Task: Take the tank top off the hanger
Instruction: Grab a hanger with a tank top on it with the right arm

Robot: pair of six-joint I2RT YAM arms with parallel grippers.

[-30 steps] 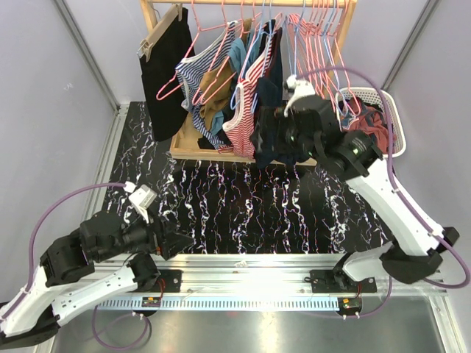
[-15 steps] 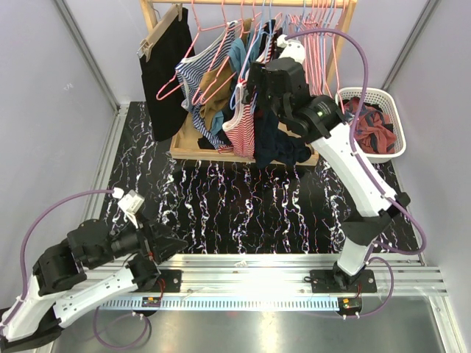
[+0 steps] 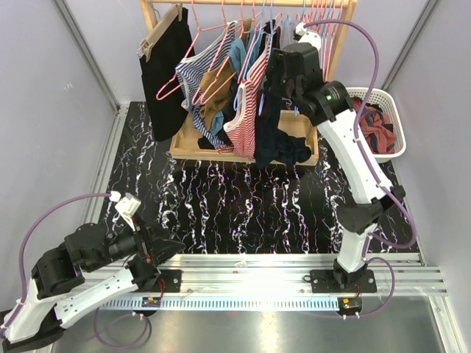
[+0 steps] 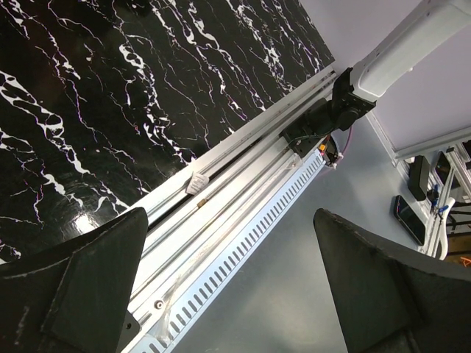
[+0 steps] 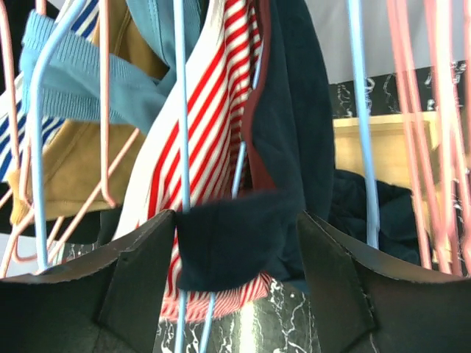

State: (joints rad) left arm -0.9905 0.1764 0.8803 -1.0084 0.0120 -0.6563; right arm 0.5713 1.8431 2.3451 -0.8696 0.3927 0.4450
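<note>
A wooden clothes rack is seen at the far side of a black marbled desk, crowded with garments on thin wire hangers. The navy tank top is hung near the middle of the rail, just beside a red-striped top. Its long axis is held vertical, with the straps up at the rail and the hem pointed down, where the cloth is bunched on the rack's wooden base. The right gripper is raised to the top of the garment. In the wrist view its fingers are set apart on either side of a navy fold draped over a pale blue hanger. The fold fills the gap between them, but whether it is firmly pinched cannot be told. The left gripper is kept low at the near edge of the desk, its fingers spread wide and nothing held. The tank top is judged light, limp and stretchy, likely to sag and to snag on the wire. It is best taken at the shoulder strap and lifted up and off the hanger's arm. A white basket of clothes is placed to the right.
</note>
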